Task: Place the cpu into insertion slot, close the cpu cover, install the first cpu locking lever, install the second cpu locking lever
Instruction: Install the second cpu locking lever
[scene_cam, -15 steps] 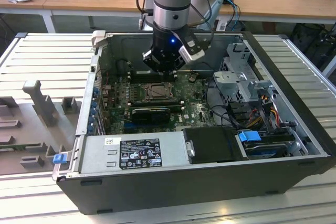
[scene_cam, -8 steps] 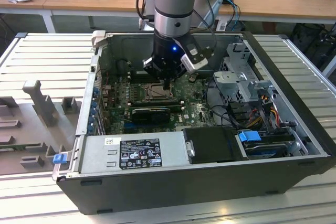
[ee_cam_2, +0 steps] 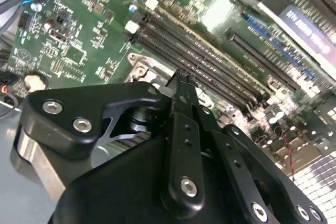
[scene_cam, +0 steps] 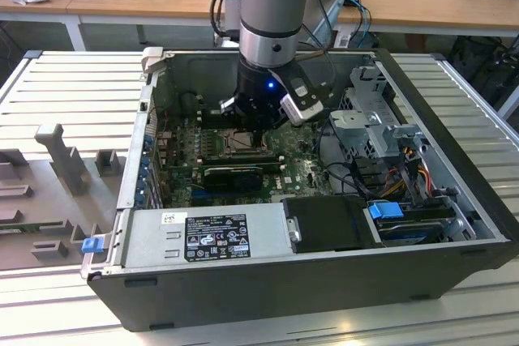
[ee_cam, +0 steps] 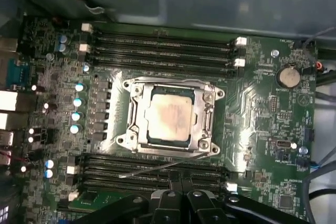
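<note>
The arm (scene_cam: 272, 6) hangs straight down into the open computer case (scene_cam: 454, 224), its gripper (scene_cam: 253, 123) low over the green board (scene_cam: 296, 169). In the first wrist view, the cpu (ee_cam: 169, 116) sits flat in the slot (ee_cam: 170, 117), pale face up and framed by the cover (ee_cam: 206, 115), which lies down around it with the chip showing through its square window. One thin wire lever (ee_cam: 163, 167) sticks out at a slant from the socket's edge, raised across the black memory slots (ee_cam: 157, 169) rather than tucked in. The gripper (ee_cam: 181, 195) shows in that view just beside the lever, over the same memory slots. In the second wrist view the fingers (ee_cam_2: 185, 129) are pressed together into one narrow black blade, nothing between them, with the tip hovering just above the socket's metal corner (ee_cam_2: 140, 70) and the memory slots (ee_cam_2: 210, 61) running away behind. A coin battery (ee_cam: 288, 76) sits off at the board's edge.
</note>
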`<state>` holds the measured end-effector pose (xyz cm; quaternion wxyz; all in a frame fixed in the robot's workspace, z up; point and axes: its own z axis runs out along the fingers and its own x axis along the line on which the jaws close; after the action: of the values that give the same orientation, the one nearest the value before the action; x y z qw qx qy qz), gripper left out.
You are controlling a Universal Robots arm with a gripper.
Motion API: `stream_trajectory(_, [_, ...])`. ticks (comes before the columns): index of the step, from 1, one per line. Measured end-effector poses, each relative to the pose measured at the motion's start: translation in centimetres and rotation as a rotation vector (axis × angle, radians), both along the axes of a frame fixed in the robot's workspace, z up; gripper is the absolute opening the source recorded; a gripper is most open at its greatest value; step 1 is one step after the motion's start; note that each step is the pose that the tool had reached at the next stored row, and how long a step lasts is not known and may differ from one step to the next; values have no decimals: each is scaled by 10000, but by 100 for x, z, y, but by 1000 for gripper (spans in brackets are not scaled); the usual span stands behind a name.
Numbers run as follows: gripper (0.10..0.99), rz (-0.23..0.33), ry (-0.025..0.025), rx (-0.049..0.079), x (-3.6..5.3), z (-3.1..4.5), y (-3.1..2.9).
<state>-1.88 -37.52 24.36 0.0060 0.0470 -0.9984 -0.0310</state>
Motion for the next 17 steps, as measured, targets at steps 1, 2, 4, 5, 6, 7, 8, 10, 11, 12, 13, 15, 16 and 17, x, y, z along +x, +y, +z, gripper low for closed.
stream_trajectory(1, [106, 2, 1, 165, -18, -5, -1])
stream_trajectory(2, [106, 2, 0, 255, -26, -8, -2])
stream_trajectory(4, [106, 3, -1, 339, -59, -23, -3])
stream_trajectory(5, [106, 3, 0, 340, -102, -32, -4])
stream_trajectory(6, [106, 3, 0, 340, -132, -36, -4])
stream_trajectory(7, [106, 3, 0, 340, -156, -38, -4])
stream_trajectory(8, [106, 2, 0, 341, -187, -42, -4])
stream_trajectory(10, [106, 2, -1, 343, -229, -58, -4])
stream_trajectory(11, [106, 2, -1, 344, -246, -77, -4])
stream_trajectory(12, [106, 2, 0, 343, -257, -94, -4])
stream_trajectory(13, [106, 3, 0, 343, -266, -113, -4])
stream_trajectory(15, [106, 2, 0, 343, -280, -152, -4])
stream_trajectory(16, [106, 2, 0, 343, -287, -168, -4])
stream_trajectory(17, [106, 2, 0, 343, -296, -189, -4])
